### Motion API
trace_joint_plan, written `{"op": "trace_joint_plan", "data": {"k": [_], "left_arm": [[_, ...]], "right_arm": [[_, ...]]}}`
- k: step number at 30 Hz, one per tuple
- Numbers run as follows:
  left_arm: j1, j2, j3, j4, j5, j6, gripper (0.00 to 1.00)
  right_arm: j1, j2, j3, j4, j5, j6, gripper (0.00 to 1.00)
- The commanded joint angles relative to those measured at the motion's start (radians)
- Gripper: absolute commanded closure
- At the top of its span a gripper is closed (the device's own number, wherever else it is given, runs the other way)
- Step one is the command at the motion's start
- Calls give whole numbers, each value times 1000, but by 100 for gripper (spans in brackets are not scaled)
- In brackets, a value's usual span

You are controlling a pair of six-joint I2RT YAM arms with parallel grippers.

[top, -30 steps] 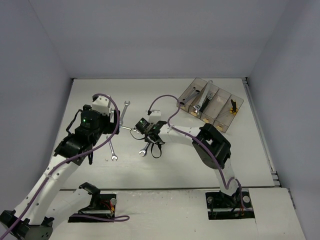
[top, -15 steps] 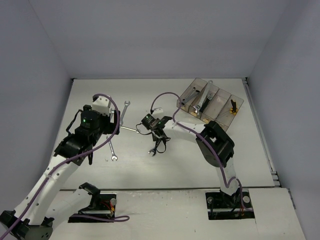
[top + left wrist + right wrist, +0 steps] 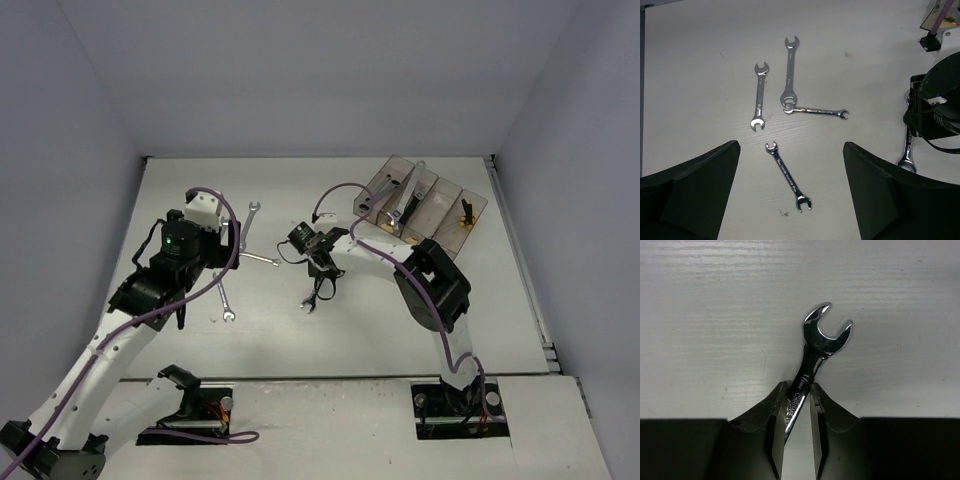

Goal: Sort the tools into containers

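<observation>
Here — right fingers [image 3: 767, 435] pinch wrench [image 3: 825, 335].

Left claw [image 3: 790, 147] agape; right claw [image 3: 798, 390] clamped

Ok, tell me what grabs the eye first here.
The right jaws, near the centre of the white table, are clamped on the shaft of a silver wrench, its open end sticking out. Next, four loose wrenches lie scattered below the wide-open left jaws. At the far right, the row of smoky bins already holds a few tools.
</observation>
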Motion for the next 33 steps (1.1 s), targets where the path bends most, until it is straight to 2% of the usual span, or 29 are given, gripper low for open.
{"op": "trace_joint_plan", "data": {"k": [1,10,14,18,23,33], "left_arm": [[5,-8,13,56,-3,-10,19],[5,-18,12,57,-5,-4,19],[4,-20,10,55,-8,-4,19],[6,-20,10,57,-11,-3,19],[5,-15,13,54,-5,-5,19],[4,-14,13,54,-7,-4,19]], "right_arm": [[6,90,0,-51,-110,-104,100],[30,53,36,-51,-190,-618,100],[26,-7,-21,-52,-272,-717,100],[10,-37,-53,-53,-293,-641,98],[13,-36,-70,-51,-363,-525,84],[24,-38,-100,-66,-392,-406,69]]}}
